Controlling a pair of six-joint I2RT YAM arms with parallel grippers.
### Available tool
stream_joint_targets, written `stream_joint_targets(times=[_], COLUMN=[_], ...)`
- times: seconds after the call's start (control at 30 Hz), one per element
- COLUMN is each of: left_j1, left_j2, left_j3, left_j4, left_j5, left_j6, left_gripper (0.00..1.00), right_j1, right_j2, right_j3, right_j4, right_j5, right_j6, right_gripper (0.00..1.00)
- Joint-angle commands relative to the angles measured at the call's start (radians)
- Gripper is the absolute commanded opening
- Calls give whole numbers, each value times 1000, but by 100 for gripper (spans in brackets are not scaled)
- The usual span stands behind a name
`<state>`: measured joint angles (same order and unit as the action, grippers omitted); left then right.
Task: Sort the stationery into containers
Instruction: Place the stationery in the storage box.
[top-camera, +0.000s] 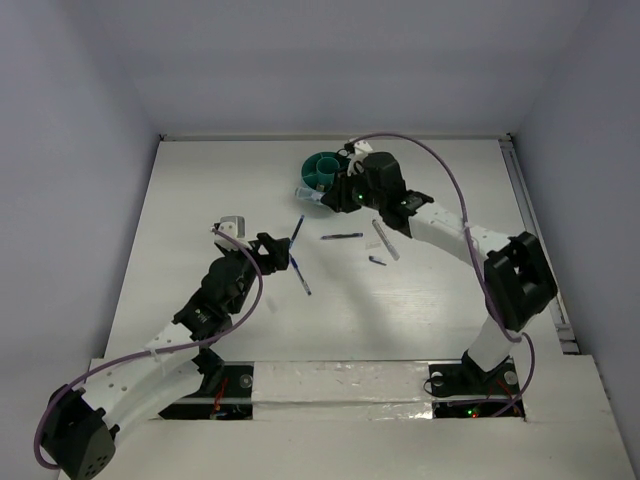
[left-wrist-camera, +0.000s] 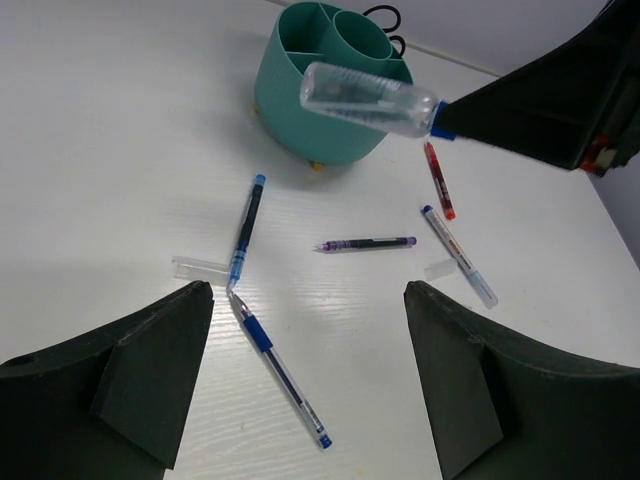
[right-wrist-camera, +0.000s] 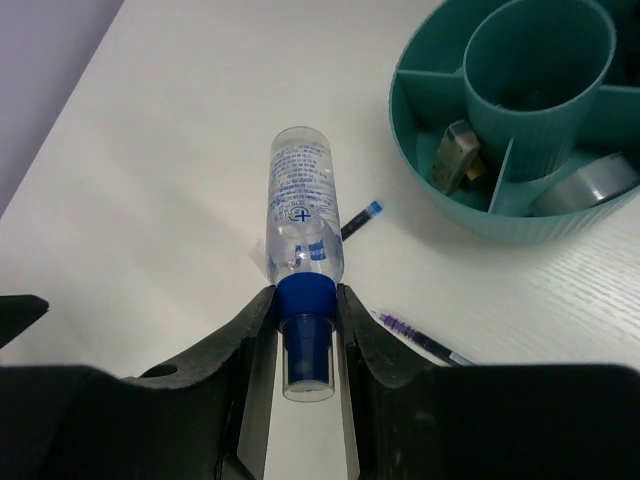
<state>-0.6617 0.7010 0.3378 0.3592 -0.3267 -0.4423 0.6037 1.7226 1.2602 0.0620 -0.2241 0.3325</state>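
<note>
Nearest the lens in the right wrist view, the right pincer (right-wrist-camera: 305, 305) is clamped on the blue cap (right-wrist-camera: 305, 345) of a clear bottle (right-wrist-camera: 303, 200). The bottle juts forward off the worktop (right-wrist-camera: 150, 150). Just beyond it, to the right, stands the teal cup (right-wrist-camera: 500, 215), with a round tube in its middle and divided pockets around it. One pocket holds a small metallic item (right-wrist-camera: 455, 160) and another a grey rounded piece (right-wrist-camera: 590, 185); neither is clear enough to name, and the cup's far side is cut off by the frame. A dark pen with a blue end (right-wrist-camera: 360, 218) shows only its tip past the bottle, and a purple pen (right-wrist-camera: 420, 338) is partly covered by a finger. In the left wrist view the bottle crosses in front of the cup's rim. The left pincer (left-wrist-camera: 308, 295) stands wide open with nothing between its fingers, well apart from the cup. Between them lie a second blue pen (left-wrist-camera: 280, 370), a red pen (left-wrist-camera: 438, 180), a pale pen (left-wrist-camera: 458, 255) and a clear cap (left-wrist-camera: 200, 266).
</note>
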Motion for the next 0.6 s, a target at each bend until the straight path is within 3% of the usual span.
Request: stream_joint_targets(times=[0.0,0.23,0.37,0.57], left_j1=[-6,-6,-6,-6], left_j2=[-6,-3,-14,-14], left_j3=[-2,-2,-6,-8], left_j4=[24,30,29,30], left_j5=[-15,-5,-9,-9], left_j6=[2,2,1,-4], left_gripper=[75,77,87,93], right_j1=[10,1,-21,-51], right_j2=[-66,20,75,163], right_j3=[123,405,543,674], right_j4=[-189,-439,-526,-628], right_j5=[35,159,181,192], right_j6=[-76,-147,-173,-199], right_gripper=[2,2,1,1])
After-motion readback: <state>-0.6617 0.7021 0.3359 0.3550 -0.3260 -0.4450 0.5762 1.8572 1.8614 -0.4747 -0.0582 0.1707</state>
